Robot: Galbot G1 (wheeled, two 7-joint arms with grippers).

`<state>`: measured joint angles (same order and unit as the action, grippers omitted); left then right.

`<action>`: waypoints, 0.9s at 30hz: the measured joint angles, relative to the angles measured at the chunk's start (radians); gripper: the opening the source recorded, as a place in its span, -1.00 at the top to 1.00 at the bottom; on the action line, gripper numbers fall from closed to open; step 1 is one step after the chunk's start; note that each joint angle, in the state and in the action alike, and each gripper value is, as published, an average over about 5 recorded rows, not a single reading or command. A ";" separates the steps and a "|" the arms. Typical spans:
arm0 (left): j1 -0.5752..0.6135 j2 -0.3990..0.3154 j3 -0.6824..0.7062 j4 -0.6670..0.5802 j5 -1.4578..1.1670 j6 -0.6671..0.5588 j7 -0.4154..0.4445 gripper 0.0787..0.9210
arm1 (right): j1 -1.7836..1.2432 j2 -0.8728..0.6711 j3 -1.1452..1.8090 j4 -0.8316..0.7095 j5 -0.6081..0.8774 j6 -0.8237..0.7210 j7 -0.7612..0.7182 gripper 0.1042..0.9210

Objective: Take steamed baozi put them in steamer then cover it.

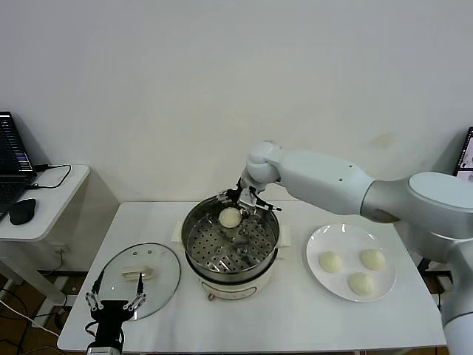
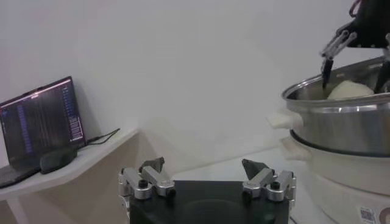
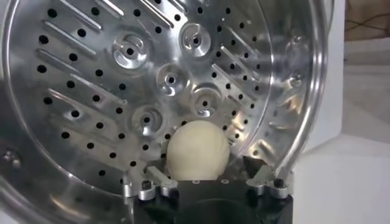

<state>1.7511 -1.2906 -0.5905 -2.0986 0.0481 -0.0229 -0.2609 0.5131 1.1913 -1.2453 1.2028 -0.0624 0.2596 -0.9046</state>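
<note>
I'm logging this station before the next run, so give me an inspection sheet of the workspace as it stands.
Surface: white table, bare at the front.
Job's things: one baozi in the steamer; three buns on the white plate; cover lying flat on the table, left of the steamer.
Clutter: nothing seen.
Grippers: right gripper open over the steamer, bun below its fingers; left gripper open, at the cover's near edge.
Cables: one by the laptop.
Surroundings: side table with mouse; white wall.
</note>
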 measured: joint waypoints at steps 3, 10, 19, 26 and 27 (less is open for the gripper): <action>-0.002 0.006 -0.001 -0.003 -0.006 0.001 0.000 -0.77 | 0.043 -0.070 -0.003 0.075 0.097 -0.140 -0.018 -0.76; -0.005 0.019 0.000 -0.008 -0.018 0.002 0.001 -0.77 | 0.100 -0.283 -0.021 0.247 0.248 -0.416 -0.061 -0.76; -0.007 0.034 -0.001 -0.007 -0.031 0.001 0.002 -0.77 | 0.096 -0.566 -0.046 0.406 0.279 -0.562 -0.114 -0.76; -0.015 0.035 -0.002 -0.004 -0.033 0.001 0.002 -0.77 | -0.013 -0.693 0.006 0.446 0.231 -0.596 -0.121 -0.76; -0.016 0.035 -0.002 -0.003 -0.033 0.001 0.002 -0.77 | -0.036 -0.703 0.021 0.447 0.220 -0.597 -0.120 -0.76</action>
<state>1.7349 -1.2560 -0.5924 -2.1020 0.0149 -0.0217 -0.2587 0.4775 0.4884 -1.2244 1.6494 0.1577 -0.3375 -1.0248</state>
